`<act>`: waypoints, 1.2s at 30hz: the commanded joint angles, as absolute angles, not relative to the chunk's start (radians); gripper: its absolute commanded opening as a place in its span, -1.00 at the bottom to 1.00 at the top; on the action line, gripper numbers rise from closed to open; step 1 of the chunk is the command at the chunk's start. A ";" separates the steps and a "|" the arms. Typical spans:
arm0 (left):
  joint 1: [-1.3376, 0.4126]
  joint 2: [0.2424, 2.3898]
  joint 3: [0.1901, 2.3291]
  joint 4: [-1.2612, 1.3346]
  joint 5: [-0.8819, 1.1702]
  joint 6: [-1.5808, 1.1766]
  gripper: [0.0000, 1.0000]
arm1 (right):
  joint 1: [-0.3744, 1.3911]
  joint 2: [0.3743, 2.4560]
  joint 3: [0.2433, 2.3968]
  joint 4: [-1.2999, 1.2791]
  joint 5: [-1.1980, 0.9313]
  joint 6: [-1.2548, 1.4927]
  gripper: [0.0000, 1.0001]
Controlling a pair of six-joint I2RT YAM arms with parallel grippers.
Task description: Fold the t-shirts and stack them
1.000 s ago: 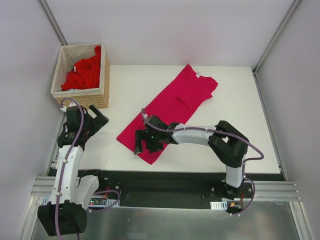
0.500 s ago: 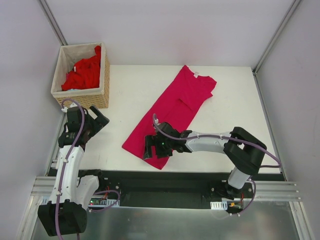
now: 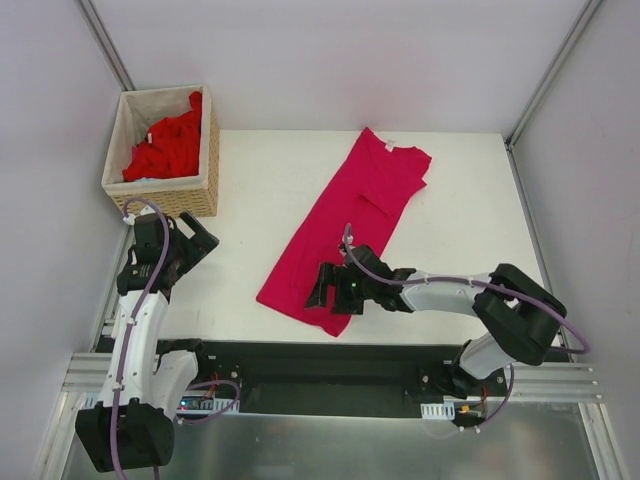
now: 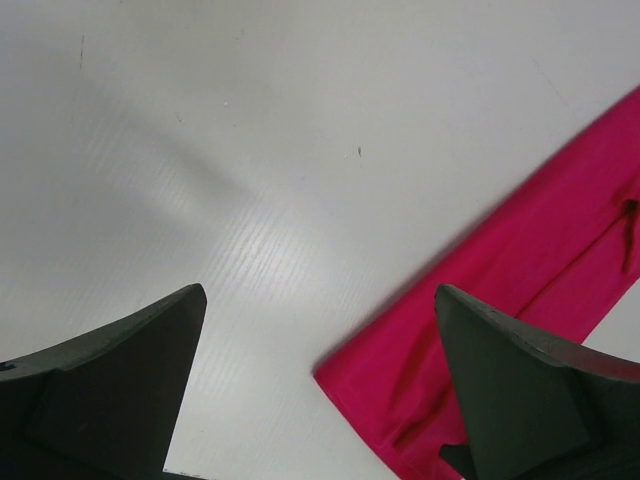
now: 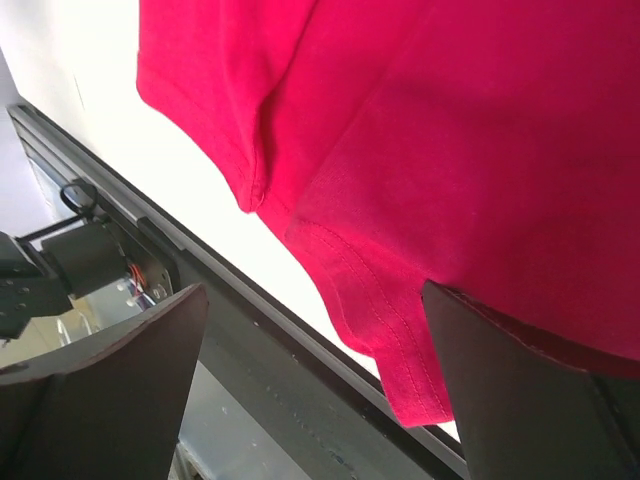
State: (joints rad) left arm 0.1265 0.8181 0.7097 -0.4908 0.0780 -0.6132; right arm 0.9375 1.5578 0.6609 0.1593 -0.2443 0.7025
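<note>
Site was a robotics lab cell: white desk (image 3: 250, 190) boxed by plain panels (image 3: 330, 60), left arm (image 3: 135, 330) and right arm (image 3: 450, 293) bolted to aluminium rail (image 3: 560, 380).

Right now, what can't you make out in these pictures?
- Top view: how many red shirts fill the basket; they're bunched.
- Top view: near hem of the magenta shirt, partly under the right gripper.
- Top view: neck label, too small to read.
- Left wrist view: shirt cut by frame edge.

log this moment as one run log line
left gripper: open, over bare table | right gripper: open, at near hem of magenta t-shirt | magenta t-shirt: flat, narrow | red t-shirts: in basket
</note>
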 commanded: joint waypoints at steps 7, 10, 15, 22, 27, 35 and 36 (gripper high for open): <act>0.140 0.828 0.727 -0.466 0.107 -0.604 0.98 | 0.799 1.580 0.428 -0.146 -0.044 0.643 0.93; 0.138 0.828 0.727 -0.468 0.110 -0.606 0.98 | 0.727 1.562 0.407 -0.143 -0.051 0.620 0.93; 0.138 0.824 0.726 -0.468 0.112 -0.607 0.98 | 0.595 1.510 0.368 -0.138 -0.093 0.568 0.93; 0.138 0.821 0.719 -0.463 0.121 -0.620 0.98 | 0.568 1.362 0.383 -0.260 -0.092 0.540 0.93; 0.138 0.821 0.715 -0.460 0.173 -0.623 0.98 | 0.566 1.156 0.448 -0.412 -0.068 0.520 0.93; 0.132 0.799 0.712 -0.431 0.262 -0.637 0.98 | 0.672 0.988 0.624 -0.672 0.035 0.509 0.93; 0.132 0.801 0.712 -0.431 0.267 -0.634 0.98 | 0.684 0.985 0.644 -0.683 0.046 0.511 0.93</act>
